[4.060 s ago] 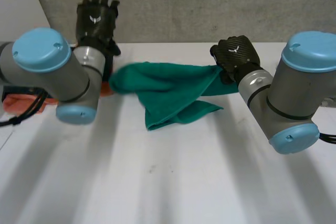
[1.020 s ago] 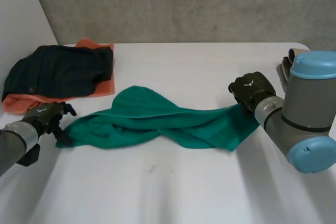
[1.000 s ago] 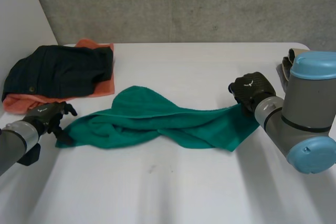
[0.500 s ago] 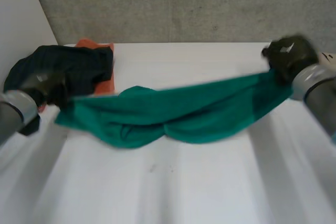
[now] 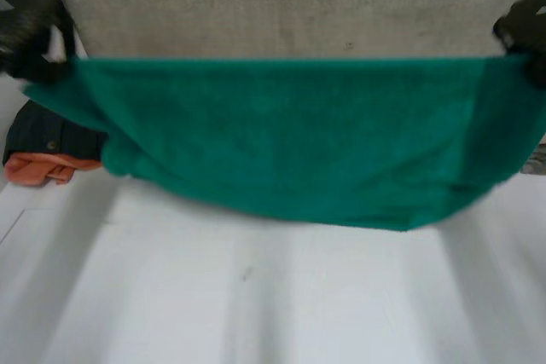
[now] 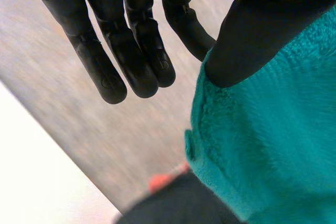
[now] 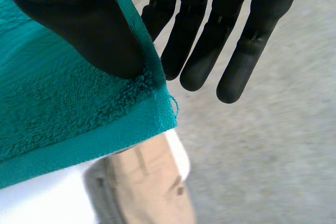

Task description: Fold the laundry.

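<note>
Now: left hand (image 5: pixel 26 30) at 10 o'clock, thumb pinching one top corner of the towel (image 5: pixel 290 134) against a finger, other fingers straight. Dark garment (image 5: pixel 51 135) on orange cloth (image 5: pixel 34 168) at 9 o'clock. Towel hangs spread wide between both hands, over the table (image 5: pixel 256 296). Right hand (image 5: pixel 523 30) at 2 o'clock, thumb pinching the opposite top corner likewise.
</note>
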Action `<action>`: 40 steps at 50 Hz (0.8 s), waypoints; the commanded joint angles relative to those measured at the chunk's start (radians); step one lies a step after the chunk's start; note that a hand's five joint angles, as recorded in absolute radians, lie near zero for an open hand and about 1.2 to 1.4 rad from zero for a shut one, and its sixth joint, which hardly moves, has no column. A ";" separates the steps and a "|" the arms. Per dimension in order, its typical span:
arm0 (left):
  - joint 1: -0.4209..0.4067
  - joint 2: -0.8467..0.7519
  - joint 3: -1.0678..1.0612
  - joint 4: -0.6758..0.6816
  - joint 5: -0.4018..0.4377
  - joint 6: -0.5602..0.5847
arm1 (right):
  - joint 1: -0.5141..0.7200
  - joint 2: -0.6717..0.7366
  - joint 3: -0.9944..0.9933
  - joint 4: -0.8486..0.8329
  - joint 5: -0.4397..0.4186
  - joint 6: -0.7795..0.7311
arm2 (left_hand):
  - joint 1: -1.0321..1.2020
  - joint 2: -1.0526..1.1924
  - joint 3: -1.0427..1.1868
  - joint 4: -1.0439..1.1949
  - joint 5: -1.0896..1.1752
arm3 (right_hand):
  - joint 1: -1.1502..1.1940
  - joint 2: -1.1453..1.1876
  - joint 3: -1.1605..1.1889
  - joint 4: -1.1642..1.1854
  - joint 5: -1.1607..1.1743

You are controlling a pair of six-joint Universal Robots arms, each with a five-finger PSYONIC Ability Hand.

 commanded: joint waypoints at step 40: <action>-0.198 -0.486 -0.057 0.757 -0.120 0.013 | 0.114 0.362 0.134 -0.727 0.029 0.133 | 0.252 0.202 0.206 0.199 0.239 | 0.277 0.222 0.208 0.198 0.211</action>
